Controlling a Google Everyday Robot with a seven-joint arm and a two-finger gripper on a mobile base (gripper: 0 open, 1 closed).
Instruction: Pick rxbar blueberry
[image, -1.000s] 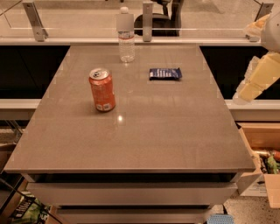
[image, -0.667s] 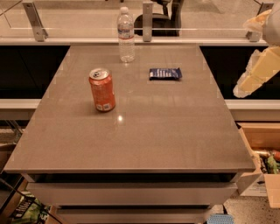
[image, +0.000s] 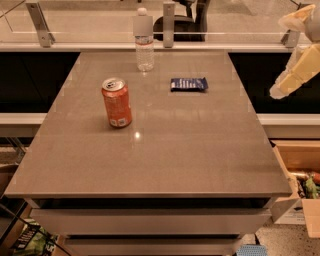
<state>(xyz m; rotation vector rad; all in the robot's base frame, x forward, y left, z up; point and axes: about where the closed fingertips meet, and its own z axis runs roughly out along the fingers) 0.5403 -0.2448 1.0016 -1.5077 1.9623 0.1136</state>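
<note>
The rxbar blueberry (image: 189, 84) is a small flat dark navy wrapper with pale lettering, lying flat on the far right part of the grey table (image: 165, 160). My gripper (image: 278, 91) hangs at the end of the cream arm, off the table's right edge. It is above table height, to the right of the bar and well apart from it. It holds nothing that I can see.
An orange soda can (image: 116, 102) stands upright left of centre. A clear water bottle (image: 144, 41) stands at the far edge, left of the bar. A glass railing with metal posts (image: 169, 24) runs behind. An open cardboard box (image: 300, 175) sits on the floor at the right.
The arm and gripper have risen a little at the right edge. The bar, can and bottle have not moved.
</note>
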